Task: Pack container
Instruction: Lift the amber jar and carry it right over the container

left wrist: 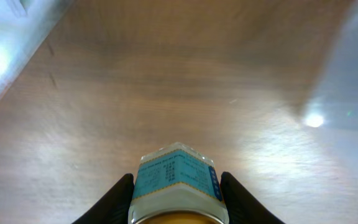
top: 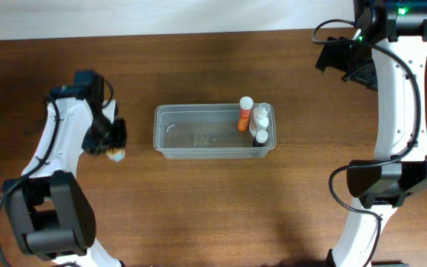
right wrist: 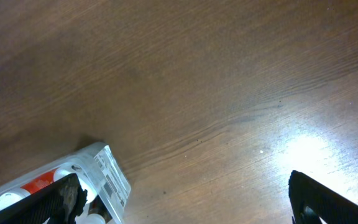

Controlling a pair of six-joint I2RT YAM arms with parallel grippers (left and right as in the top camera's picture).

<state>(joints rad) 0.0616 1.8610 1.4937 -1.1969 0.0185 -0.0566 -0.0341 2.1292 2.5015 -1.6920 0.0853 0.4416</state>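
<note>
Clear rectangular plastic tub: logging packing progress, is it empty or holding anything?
Partly filled: tub holds three small bottles clustered at one end; rest is bare.

On the worktop [top: 199,215] the container [top: 199,138] sits mid-table with three bottles [top: 259,116] in its right end, a lone bottle [left wrist: 178,183] left of it between the left tool's [top: 112,145] fingers, and the right tool [top: 341,61] behind to the right.
</note>
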